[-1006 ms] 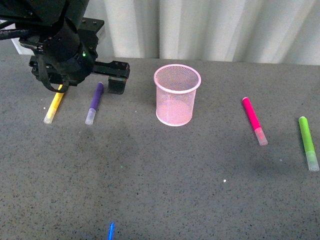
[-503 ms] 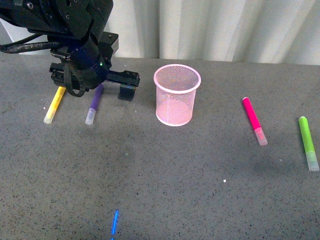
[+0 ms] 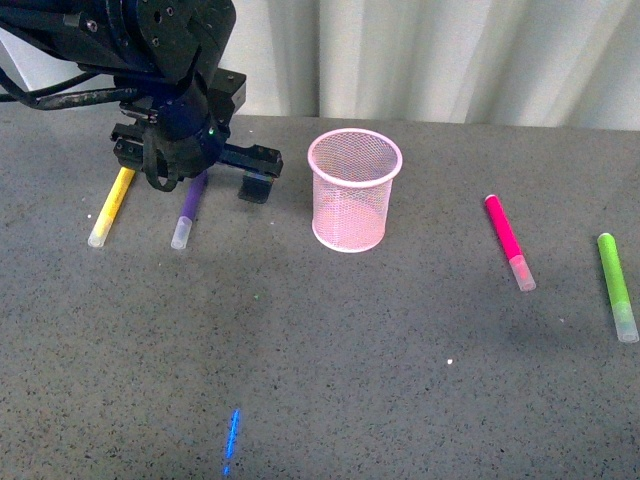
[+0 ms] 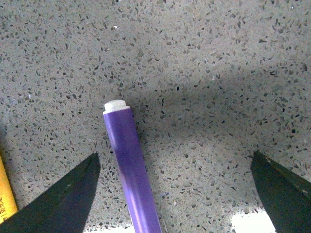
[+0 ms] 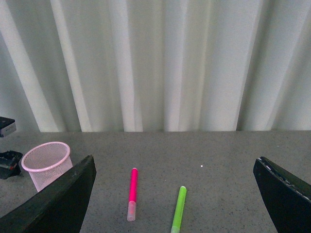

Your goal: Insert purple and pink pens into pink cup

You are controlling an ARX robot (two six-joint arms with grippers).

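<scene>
Pink pen (image 3: 508, 240) lies flat on the grey speckled desk (image 3: 350, 360) at the robot's right, its clear cap toward the camera, with a green marker (image 3: 617, 285) just beside it, further right and a little nearer. A thin blue streak of light (image 3: 232, 438) marks the desk at the near edge of the front view. Further back and to the left, the purple pen (image 3: 186, 215) also lies flat, clear cap nearest, and a yellow marker (image 3: 108, 208) lies near it on its left, roughly parallel. The pink cup (image 3: 348, 205) stands upright and apart from every pen, near the middle of the desk, between the purple pen and the pink one. The left end effector (image 3: 200, 172) hangs low over the far end of the purple pen; the left wrist view shows its fingers (image 4: 73, 189) spread wide on either side of the barrel, gripping nothing, with the pen closer to one finger than the other. The right end effector (image 5: 175, 165) shows only in its own wrist view, spread wide and empty, well above the desk. A pale curtain (image 3: 450, 60) hangs behind the desk.
</scene>
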